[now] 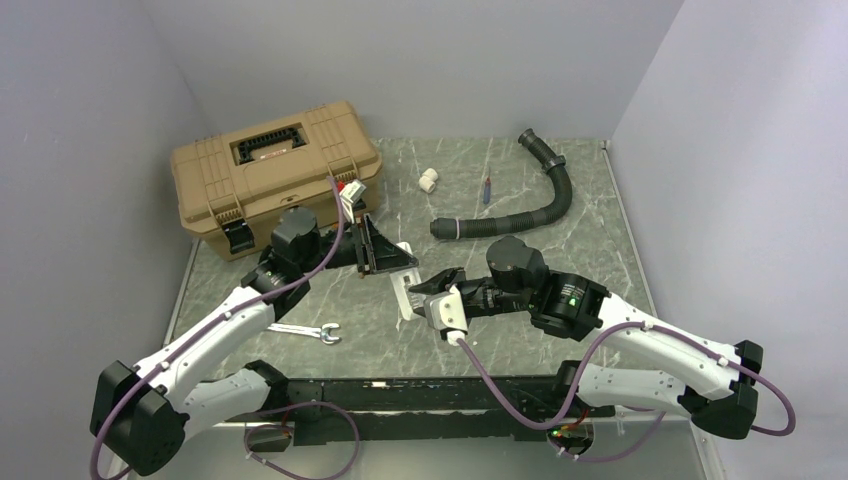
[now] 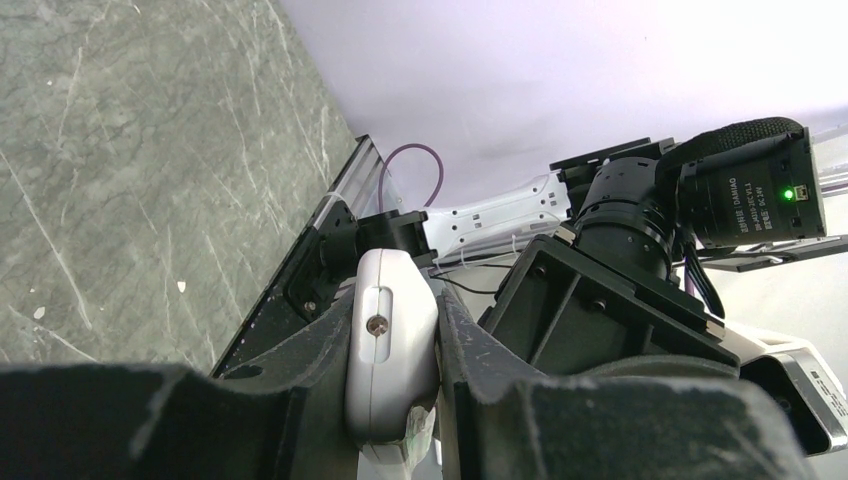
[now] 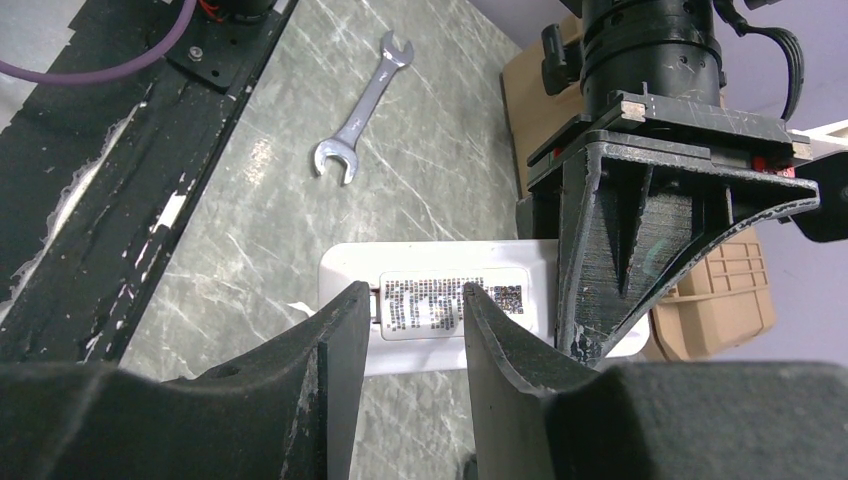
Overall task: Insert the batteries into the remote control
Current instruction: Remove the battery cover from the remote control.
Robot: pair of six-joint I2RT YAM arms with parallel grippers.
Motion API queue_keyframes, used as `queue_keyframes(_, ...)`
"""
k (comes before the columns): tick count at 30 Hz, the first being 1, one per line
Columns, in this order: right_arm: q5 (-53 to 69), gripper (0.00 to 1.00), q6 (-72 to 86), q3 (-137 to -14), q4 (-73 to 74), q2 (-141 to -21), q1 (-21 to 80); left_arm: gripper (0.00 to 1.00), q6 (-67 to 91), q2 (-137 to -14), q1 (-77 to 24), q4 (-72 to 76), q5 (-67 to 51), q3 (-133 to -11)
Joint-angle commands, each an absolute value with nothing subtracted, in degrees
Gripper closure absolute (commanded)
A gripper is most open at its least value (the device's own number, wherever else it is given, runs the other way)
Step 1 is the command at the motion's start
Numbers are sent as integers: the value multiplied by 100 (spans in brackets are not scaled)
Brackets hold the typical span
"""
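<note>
- My right jaws stand part-way apart with nothing gripped between them. They hang just over the back of the remote [image 3: 440,300], one finger either side of its printed label. I judge that this puts them in line to work at the battery recess from above
- My left jaws are clenched on the remote near its other end, pinching it by its broad front and back faces. The plain back is turned towards my right wrist. I take this grip to be a brace, steadying the bar while the other arm does the fine work
- The remote is held well above the worktop [image 1: 600,250], not resting on it
- I see no batteries in any view: none between my fingers, none on the remote's back. By my reckoning the loading itself is not yet done, and the cells must first be found
- Nearer my left arm's side, a wrench [image 3: 366,103] lies flat on the worktop, apart from both jaws. It has no part in this job and is clear of my reach path
- Farther back on the left sits a tan toolbox [image 1: 265,165] with its lid down, just behind my left wrist
- At the far side lie a white fitting [image 1: 428,180], a thin stick [image 1: 487,188] and a black ribbed hose [image 1: 567,190], all well apart from the remote
</note>
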State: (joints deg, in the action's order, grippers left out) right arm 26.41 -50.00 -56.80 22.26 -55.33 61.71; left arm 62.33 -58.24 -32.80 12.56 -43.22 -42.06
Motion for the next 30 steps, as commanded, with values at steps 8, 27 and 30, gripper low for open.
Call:
queue_keyframes(8,2307,60,-5036,-5695,1596,-5350,6132,100,6205,-5865,-3331,1382,-4676,-4151)
queue_keyframes(27,2501,58,-4942,-5660,1857,-5373,6129,100,6459,-5941,-3332,1728,-4671,-4082)
queue_keyframes(30,2513,57,-4931,-5637,1890,-5359,6129,100,6500,-5978,-3332,1788,-4684,-4040)
